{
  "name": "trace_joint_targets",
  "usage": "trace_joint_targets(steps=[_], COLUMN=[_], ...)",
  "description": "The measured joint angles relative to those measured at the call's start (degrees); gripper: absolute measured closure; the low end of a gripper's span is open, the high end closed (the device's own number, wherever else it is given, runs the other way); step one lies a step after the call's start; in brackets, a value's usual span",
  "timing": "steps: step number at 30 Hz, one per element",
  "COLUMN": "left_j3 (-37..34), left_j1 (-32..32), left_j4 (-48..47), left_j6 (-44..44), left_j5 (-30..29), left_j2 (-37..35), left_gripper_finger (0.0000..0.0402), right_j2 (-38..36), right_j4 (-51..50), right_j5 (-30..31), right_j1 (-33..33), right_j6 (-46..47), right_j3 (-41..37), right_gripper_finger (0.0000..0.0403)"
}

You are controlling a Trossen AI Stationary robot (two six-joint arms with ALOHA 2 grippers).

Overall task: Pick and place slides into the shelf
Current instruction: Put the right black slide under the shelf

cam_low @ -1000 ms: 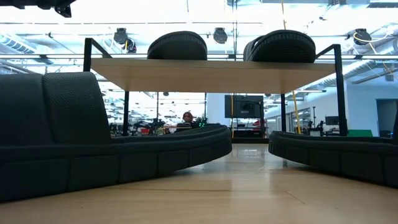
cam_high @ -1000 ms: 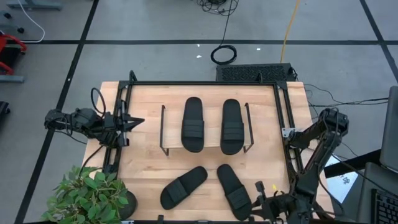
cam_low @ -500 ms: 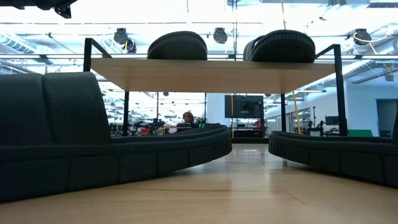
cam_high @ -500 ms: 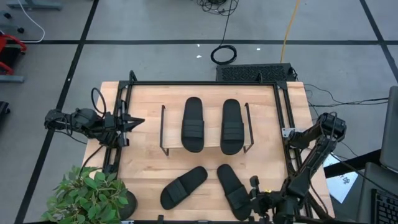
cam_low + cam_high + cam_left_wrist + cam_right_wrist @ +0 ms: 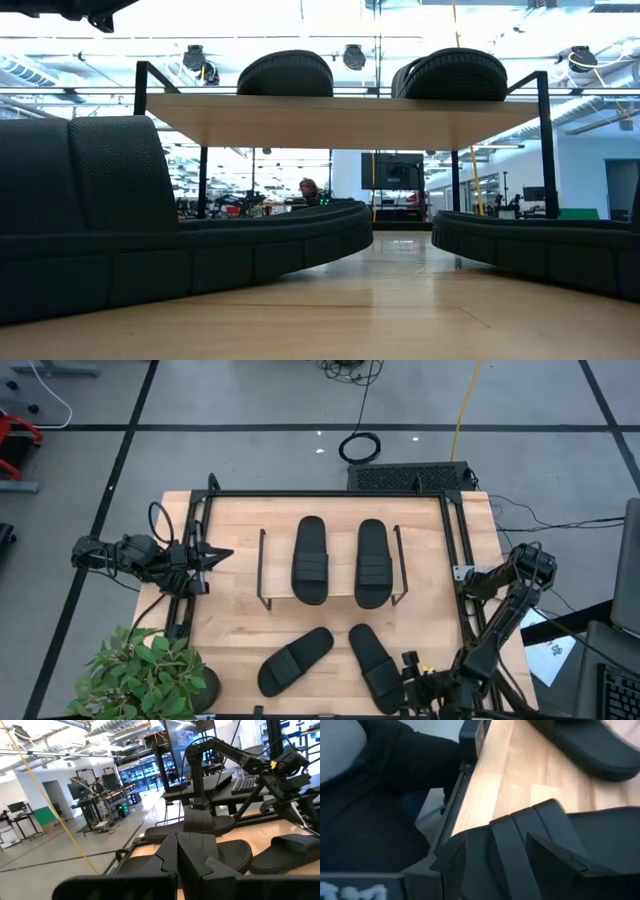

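Note:
Two black slides [image 5: 310,560] [image 5: 373,563] lie side by side, soles down, on the shelf's wood top [image 5: 340,550]. The low view shows them as dark humps [image 5: 285,72] [image 5: 450,72] on the plank [image 5: 340,120]. Two more slides [image 5: 296,660] [image 5: 377,666] lie flat on the table in front of the shelf, toward the near edge. My right gripper [image 5: 410,665] hovers at the near edge, beside the near end of the right-hand table slide. My left gripper [image 5: 215,555] waits shut at the table's left edge, pointing at the shelf.
A black metal frame [image 5: 330,493] runs around the tabletop. A potted plant [image 5: 150,675] stands at the near left corner. Bare wood [image 5: 230,620] lies left of the shelf and between the table slides. A person [image 5: 308,187] shows far off in the room.
My right gripper has come down beside the near end of the right-hand table slide. The slides and the shelf have not moved.

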Motion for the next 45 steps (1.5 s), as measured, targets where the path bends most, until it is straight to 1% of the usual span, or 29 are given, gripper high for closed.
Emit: trace_joint_targets(steps=[2,6,10,12,16,21,25,29,31,35,39,45], left_j3=[0.00,0.00,0.00,0.00,0.00,0.00,0.00,0.00,0.00,0.00,0.00,0.00], left_j1=[0.00,-0.02,0.00,0.00,0.00,0.00,-0.02,-0.02,-0.02,-0.02,-0.02,0.00], left_j4=[0.01,0.01,-0.08,-0.89,-2.94,-4.67,-4.64,-4.64,-4.64,-4.64,-4.64,-4.62], left_j6=[-0.48,-1.91,-2.23,-2.47,-2.54,-2.98,-3.09,-3.02,-3.02,-2.98,-2.98,-2.69], left_j5=[-0.04,-0.84,-1.04,-1.04,-1.04,-1.04,-1.02,-1.02,-1.02,-1.02,-1.02,-1.25], left_j2=[0.00,0.02,0.02,0.02,0.02,0.04,0.04,0.04,0.04,0.04,0.04,0.07], left_gripper_finger=[0.0399,0.0401,0.0400,0.0401,0.0400,0.0399,0.0400,0.0400,0.0400,0.0400,0.0398,0.0400], right_j2=[0.13,1.22,1.29,1.26,1.16,0.38,-1.57,-3.45,-3.78,-3.62,-3.04,-0.72], right_j4=[-1.57,-7.39,-10.00,-9.06,-7.92,-7.23,-6.23,-4.87,-3.79,-4.88,-4.13,-3.87], right_j5=[1.36,6.42,5.75,4.65,-2.05,-7.47,-11.02,-13.28,-12.78,-10.78,-4.35,2.71], right_j1=[0.42,0.24,-2.08,-3.40,-6.72,-10.32,-11.33,-10.35,-9.06,-6.14,-2.89,0.90], right_j6=[-0.47,-1.73,-3.42,-5.54,-9.04,-11.98,-11.78,-8.80,-7.42,-3.40,-2.49,-1.35], right_j3=[0.03,-0.02,-0.02,0.00,0.00,0.00,0.00,0.00,0.05,0.02,0.02,0.04], right_gripper_finger=[0.0207,0.0207,0.0206,0.0206,0.0206,0.0206,0.0206,0.0206,0.0206,0.0206,0.0206,0.0206])
